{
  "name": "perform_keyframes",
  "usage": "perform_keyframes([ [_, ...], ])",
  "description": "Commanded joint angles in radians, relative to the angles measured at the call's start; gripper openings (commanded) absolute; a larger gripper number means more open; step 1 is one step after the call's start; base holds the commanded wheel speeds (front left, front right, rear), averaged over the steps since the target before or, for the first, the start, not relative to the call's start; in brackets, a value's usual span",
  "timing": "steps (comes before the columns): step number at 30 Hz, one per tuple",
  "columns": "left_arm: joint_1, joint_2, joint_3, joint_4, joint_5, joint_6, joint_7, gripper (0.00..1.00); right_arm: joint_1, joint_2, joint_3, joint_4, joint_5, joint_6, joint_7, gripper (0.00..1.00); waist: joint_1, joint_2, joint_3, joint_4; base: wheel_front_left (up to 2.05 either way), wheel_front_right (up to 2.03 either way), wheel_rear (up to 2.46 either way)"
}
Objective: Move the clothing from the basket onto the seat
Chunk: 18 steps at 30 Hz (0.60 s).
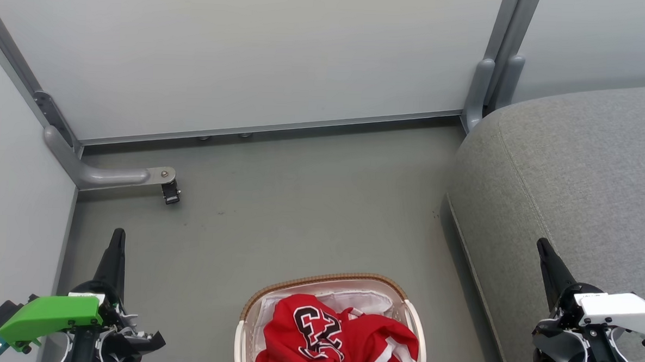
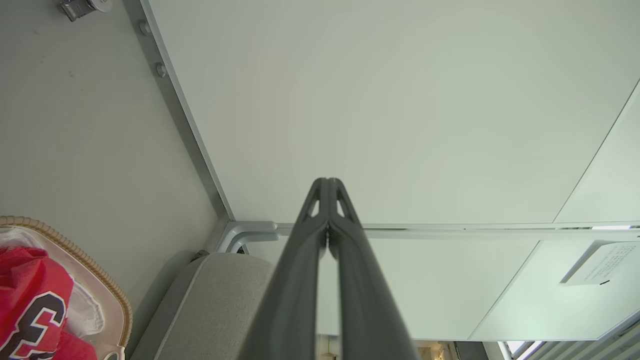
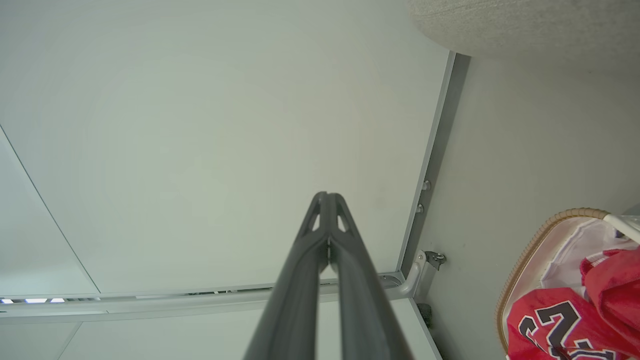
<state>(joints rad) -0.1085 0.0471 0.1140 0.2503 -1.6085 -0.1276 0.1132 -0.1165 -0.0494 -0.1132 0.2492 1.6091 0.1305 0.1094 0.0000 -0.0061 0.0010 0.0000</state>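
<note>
Clothing [image 1: 337,334]: red heap, number uppermost, inside basket [image 1: 323,279] | Basket: on floor [image 1: 300,202], just beside seat [image 1: 573,175] | Seat: no garment on visible part | Left claw [image 1: 117,240]: fingers together, empty | Right claw [image 1: 544,249]: fingers together, empty, over seat edge | Progress: judged unstarted; all garments left to move

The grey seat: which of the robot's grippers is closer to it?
Right. The right gripper hangs over the seat; the left gripper is beyond the basket, by the left wall.
</note>
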Motion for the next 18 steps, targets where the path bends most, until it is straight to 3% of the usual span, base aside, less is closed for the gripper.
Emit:
perform_keyframes([
  [1, -0.010, 0.006, 0.001, -0.003, 0.006, -0.006, -0.001, 0.00, 0.008, -0.003, -0.003, -0.002, -0.004, 0.000, 0.003, 0.00, 0.0000, 0.0061, 0.000, 0.000, 0.00, 0.00, 0.00],
  [11, -0.010, 0.006, 0.001, -0.003, 0.006, -0.006, -0.001, 0.00, 0.008, -0.003, -0.003, -0.002, -0.004, 0.000, 0.003, 0.00, 0.0000, 0.0061, 0.000, 0.000, 0.00, 0.00, 0.00],
  [12, 0.000, 0.000, 0.000, 0.000, 0.000, 0.000, 0.000, 1.00, 0.000, 0.000, 0.000, 0.000, 0.000, 0.000, 0.000, 1.00, 0.0000, 0.0000, 0.000, 0.000, 0.00, 0.00, 0.00],
  [18, 0.020, -0.008, -0.003, 0.036, 0.002, 0.001, -0.007, 1.00, 0.017, 0.010, 0.007, 0.026, -0.006, 0.000, -0.006, 1.00, 0.0000, 0.0001, 0.001, 0.000, 0.00, 0.00, 0.00],
])
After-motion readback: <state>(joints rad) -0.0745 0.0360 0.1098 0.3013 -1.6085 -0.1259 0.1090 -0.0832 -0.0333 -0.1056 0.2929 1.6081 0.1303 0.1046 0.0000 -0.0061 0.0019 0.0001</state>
